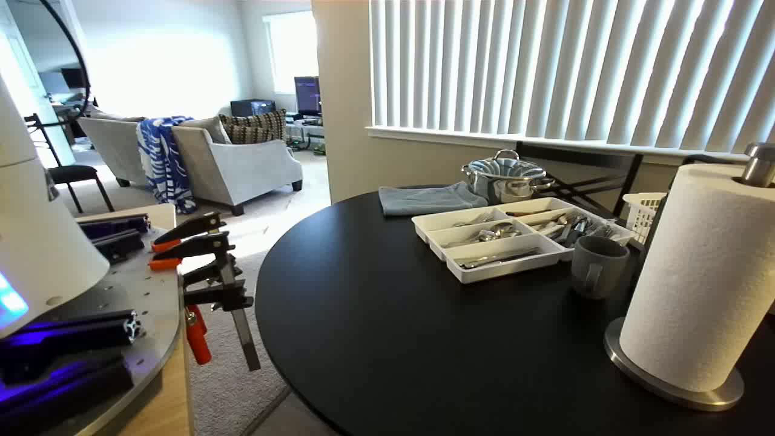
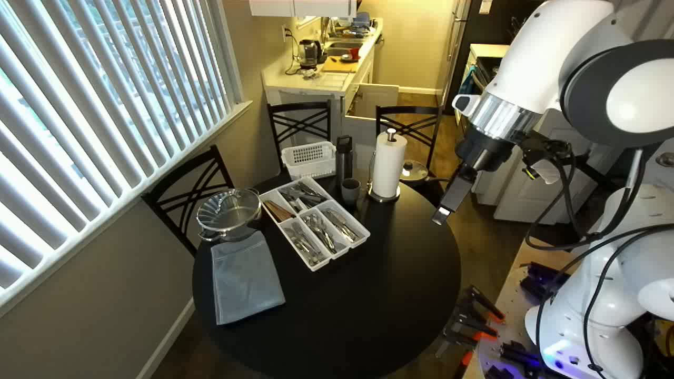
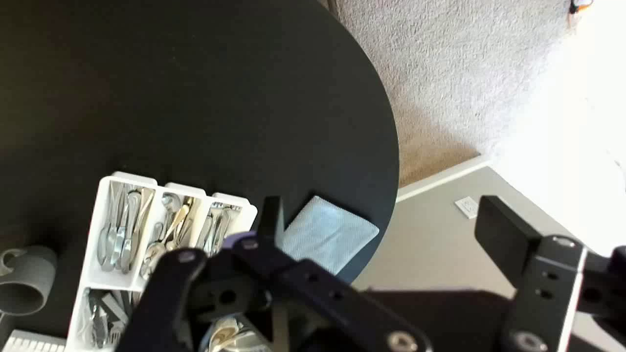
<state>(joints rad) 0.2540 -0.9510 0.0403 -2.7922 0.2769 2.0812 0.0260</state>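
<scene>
Nearest the wrist camera, two blocky black fingers [image 3: 508, 239] stand wide apart, with grey wall [image 3: 440, 239] showing between them; in an exterior view they hang in the air, seen against the rim of a large round black bench [image 2: 368, 310]. On it sits a rectangular white plastic tray [image 1: 508, 266] split into compartments, partly hidden behind the fingers in the wrist view. Beside the tray a folded blue-grey cloth [image 2: 247, 281] lies flat, right next to a round shiny steel pot [image 1: 513, 192] with looped handles. Across the tray from the cloth, an upright white paper-towel roll [image 2: 388, 168] on a metal stand [image 1: 636, 372] appears nearest to the fingers among the bench's things in that exterior view. Between roll and tray, just beside the latter, stands a dark grey round mug [image 2: 350, 195]. Slim silver cutlery [image 3: 119, 247] lies in the tray's compartments.
</scene>
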